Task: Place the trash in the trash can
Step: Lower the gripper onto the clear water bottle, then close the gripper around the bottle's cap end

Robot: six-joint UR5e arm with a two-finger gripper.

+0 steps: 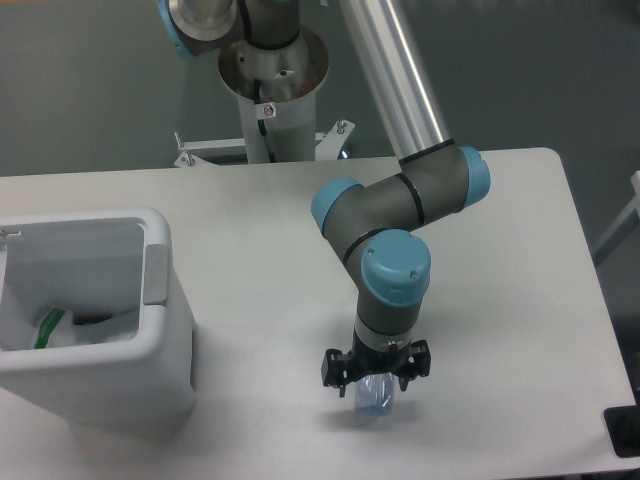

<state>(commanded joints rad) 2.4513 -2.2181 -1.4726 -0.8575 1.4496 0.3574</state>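
The crushed clear plastic bottle (pixel 376 399) lies on the white table near its front edge; only its lower end shows below the gripper. My gripper (pixel 376 376) points straight down right over the bottle's upper part, jaws spread to either side of it, open. The white trash can (pixel 168 340) stands at the left edge of the table, well apart from the gripper. Inside it lies the crumpled white wrapper with a green strip (pixel 50 326).
The arm's base column (pixel 272 90) rises behind the table's far edge, and the arm reaches down over the table's middle right. A dark object (pixel 625 432) sits at the front right corner.
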